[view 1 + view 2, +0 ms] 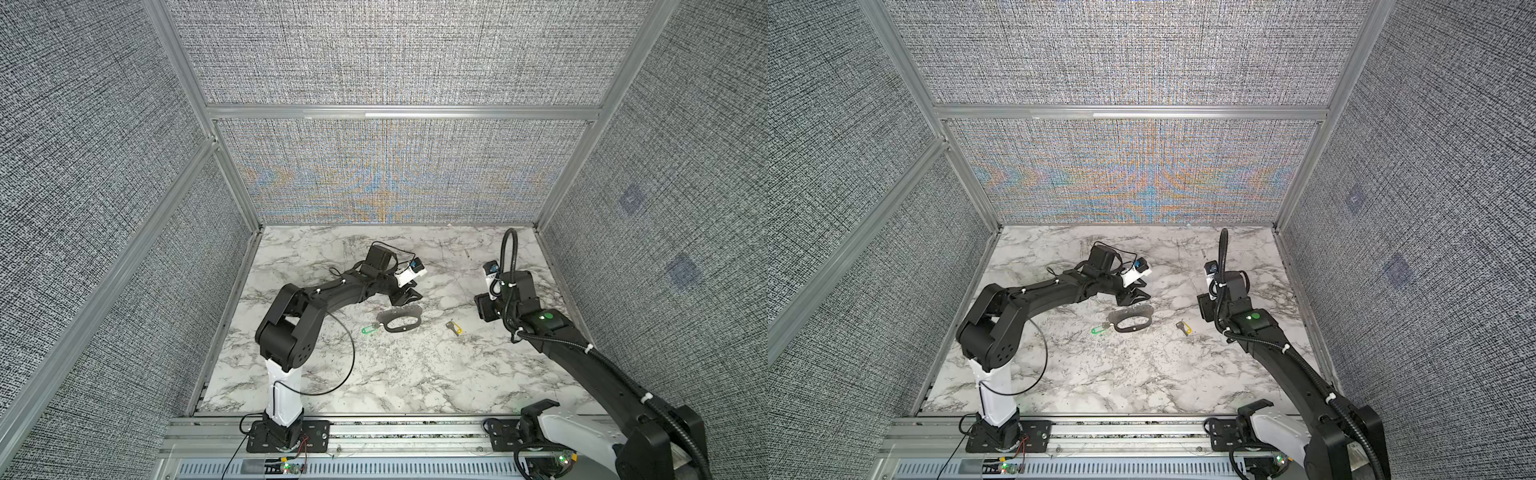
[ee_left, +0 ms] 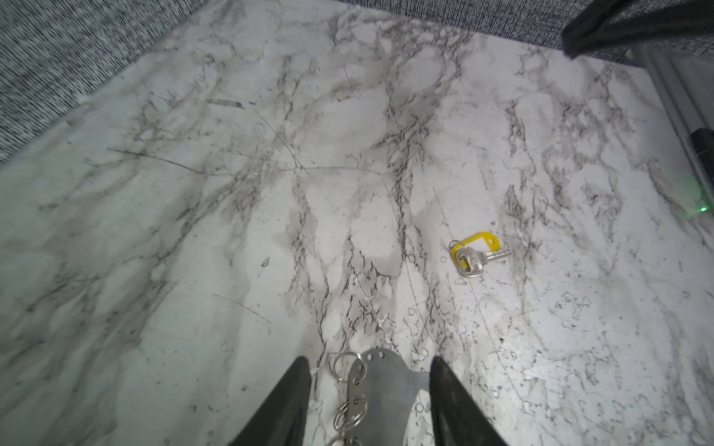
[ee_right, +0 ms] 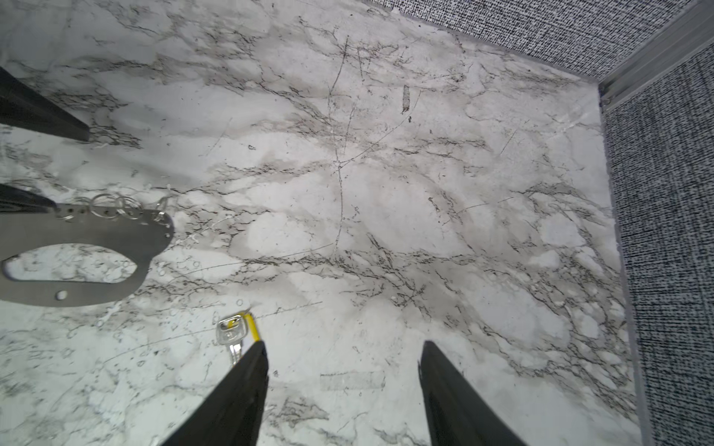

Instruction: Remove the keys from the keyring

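The left arm rises from its base on the near rail in an upright white link, folds at a black elbow, and stretches its forearm away and toward the middle of the desk [image 1: 374, 374]. At the end the wrist dips, so the left pincer [image 1: 409, 296] hangs just behind the keyring [image 1: 401, 320]. In the left wrist view the left pincer [image 2: 369, 359] is released. Its two dark fingers [image 2: 286, 401] stand well apart and grip nothing, and the rounded end of the keyring [image 2: 380, 390] lies on the desk between them.

The right arm slants up and back from the near right corner, then bends at the wrist so that its pincer points down and inward. The right pincer [image 3: 344, 343] is released too, with bare marble between its spread fingers.

The keyring lies flat near the middle of the desk, a long oval loop with small split rings [image 3: 112, 202] along one edge. The green-tagged key [image 1: 370, 329] lies against its left end in both top views. I cannot tell whether that key is threaded on.

The yellow-tagged key [image 1: 454, 328] lies loose on the desk, apart from the keyring and between it and the right pincer. In the right wrist view one finger partly covers that key.
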Motion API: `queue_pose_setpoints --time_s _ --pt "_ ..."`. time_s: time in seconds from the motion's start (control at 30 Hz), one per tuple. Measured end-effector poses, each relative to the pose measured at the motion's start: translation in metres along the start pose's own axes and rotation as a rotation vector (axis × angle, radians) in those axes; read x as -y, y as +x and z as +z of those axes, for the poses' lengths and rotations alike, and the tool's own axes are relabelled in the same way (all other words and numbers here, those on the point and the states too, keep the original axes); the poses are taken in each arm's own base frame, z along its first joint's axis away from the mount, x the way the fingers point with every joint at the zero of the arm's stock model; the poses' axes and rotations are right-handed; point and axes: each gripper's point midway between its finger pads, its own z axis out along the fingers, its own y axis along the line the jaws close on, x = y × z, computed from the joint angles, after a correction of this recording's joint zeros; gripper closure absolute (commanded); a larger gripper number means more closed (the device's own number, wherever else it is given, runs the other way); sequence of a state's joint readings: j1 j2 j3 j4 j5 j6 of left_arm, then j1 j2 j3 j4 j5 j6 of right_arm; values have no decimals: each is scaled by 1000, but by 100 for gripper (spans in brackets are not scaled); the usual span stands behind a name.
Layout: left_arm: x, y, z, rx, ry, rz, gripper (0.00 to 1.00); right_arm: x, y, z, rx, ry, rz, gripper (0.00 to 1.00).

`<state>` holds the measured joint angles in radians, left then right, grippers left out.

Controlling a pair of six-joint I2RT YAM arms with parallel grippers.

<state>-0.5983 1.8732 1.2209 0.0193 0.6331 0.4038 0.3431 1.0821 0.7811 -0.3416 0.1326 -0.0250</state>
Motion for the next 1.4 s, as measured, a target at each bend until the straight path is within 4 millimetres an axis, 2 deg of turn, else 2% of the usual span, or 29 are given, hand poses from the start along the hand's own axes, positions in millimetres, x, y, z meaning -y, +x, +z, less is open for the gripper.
queue_pose_setpoints --time_s 0.03,0.07,0.1,0.27,0.43,0.57,0.67,0.8,1.0,1.13,1.4 --pt "2 -5 -10 17 -24 -1 37 -7 -2 -2 3 -24 9 39" --pt "4 -8 -18 27 -45 -2 28 -13 -3 -3 4 -40 16 39" --pt "6 -9 -27 37 -72 -13 2 -21 -3 -3 2 -64 22 40" --pt "3 0 -71 57 -274 -135 1 -70 1 15 -84 -155 9 40" --pt "-5 15 -122 119 -509 -244 1 -123 -6 54 -190 -202 -65 34" --pt "-15 37 -158 164 -694 -363 1 -145 -1 92 -287 -179 -111 26" --pt "-24 44 -179 205 -778 -441 1 -152 11 109 -351 -163 -134 23" --pt "-25 51 -183 218 -783 -519 1 -154 23 118 -401 -153 -148 22" --pt "-22 75 -174 120 -771 -598 1 -162 35 124 -442 -153 -171 22" --pt "-22 83 -169 70 -764 -633 1 -164 47 129 -480 -150 -186 21" --pt "-15 104 -157 -25 -724 -706 2 -146 55 127 -475 -65 -213 21"
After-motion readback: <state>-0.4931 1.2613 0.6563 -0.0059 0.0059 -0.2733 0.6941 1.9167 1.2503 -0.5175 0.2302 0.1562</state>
